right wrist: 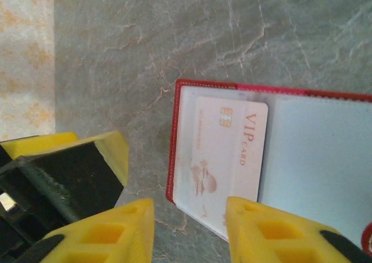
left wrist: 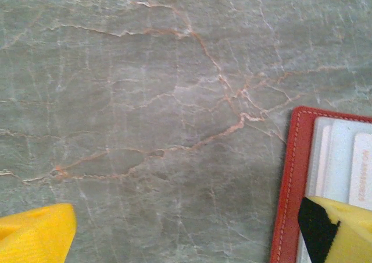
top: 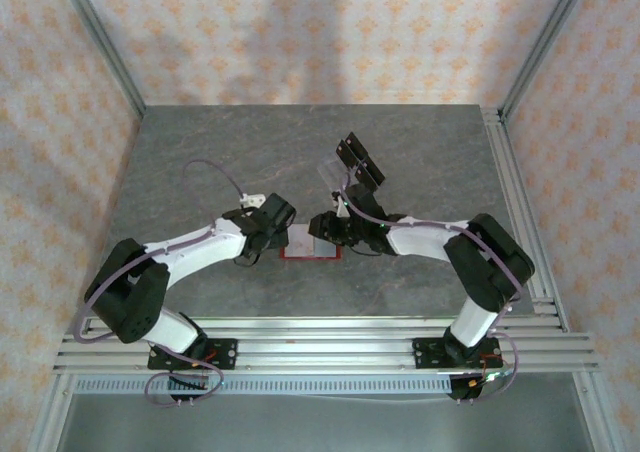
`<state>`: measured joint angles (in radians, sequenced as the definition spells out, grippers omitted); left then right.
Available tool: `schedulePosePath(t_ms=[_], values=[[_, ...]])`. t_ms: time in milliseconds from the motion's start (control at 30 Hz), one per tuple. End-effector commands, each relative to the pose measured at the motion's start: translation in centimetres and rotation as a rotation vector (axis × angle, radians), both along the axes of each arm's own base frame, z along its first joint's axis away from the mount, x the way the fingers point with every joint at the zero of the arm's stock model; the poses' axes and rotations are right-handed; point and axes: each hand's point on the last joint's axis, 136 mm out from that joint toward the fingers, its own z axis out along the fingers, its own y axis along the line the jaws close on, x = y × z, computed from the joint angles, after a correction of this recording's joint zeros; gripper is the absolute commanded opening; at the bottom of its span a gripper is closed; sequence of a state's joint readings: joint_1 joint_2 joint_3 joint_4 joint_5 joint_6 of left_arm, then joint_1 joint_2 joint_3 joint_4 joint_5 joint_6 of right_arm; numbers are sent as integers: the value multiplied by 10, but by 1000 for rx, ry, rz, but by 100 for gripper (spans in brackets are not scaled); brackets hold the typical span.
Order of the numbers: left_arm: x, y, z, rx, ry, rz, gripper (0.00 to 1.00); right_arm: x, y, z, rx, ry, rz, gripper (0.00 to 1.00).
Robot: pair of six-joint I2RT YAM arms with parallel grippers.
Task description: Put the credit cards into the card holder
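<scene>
Marble table (top: 200, 152) | card (right wrist: 224, 152) on holder (right wrist: 232, 86) reads "VIP CARD" | left jaws wide | right jaws parted

The credit card (right wrist: 224, 158) lies inside the card holder (right wrist: 232, 87) on the table (right wrist: 174, 30).

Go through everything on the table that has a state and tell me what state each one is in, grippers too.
Card holder: open flat, inside facing up.
VIP card: face up in the holder's pocket, slightly askew.
Left gripper: wide open, empty.
Right gripper: jaws parted, empty, close to the card.
Stand with black blocks: standing apart, untouched.
</scene>
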<state>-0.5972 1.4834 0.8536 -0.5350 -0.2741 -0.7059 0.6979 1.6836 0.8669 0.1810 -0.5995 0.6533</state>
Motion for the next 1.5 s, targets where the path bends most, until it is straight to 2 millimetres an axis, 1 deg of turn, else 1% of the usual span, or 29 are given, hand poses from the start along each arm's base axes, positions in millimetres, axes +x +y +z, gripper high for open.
schedulePosePath(t_ms=[0,100,200,400,633,867,1133,1467], values=[[-9,17,-5,59,18,12,100,-6,-16,-7,-161,22,14,26],[-11,19,-13,66,34,8,99,-4,-20,-11,-230,40,19,10],[-13,19,-22,67,48,3,100,-4,-17,-18,-264,68,37,0],[-15,17,-35,67,72,-5,100,-3,-9,-31,-298,90,58,0],[-15,17,-40,69,79,-12,100,1,-7,-43,-321,102,62,0],[-15,15,-44,60,84,-14,100,0,-8,-55,-344,126,70,0],[-16,14,-50,53,93,-17,99,-1,-3,-57,-360,142,97,0],[-18,12,-55,41,102,-20,100,-3,16,-56,-358,143,142,0]])
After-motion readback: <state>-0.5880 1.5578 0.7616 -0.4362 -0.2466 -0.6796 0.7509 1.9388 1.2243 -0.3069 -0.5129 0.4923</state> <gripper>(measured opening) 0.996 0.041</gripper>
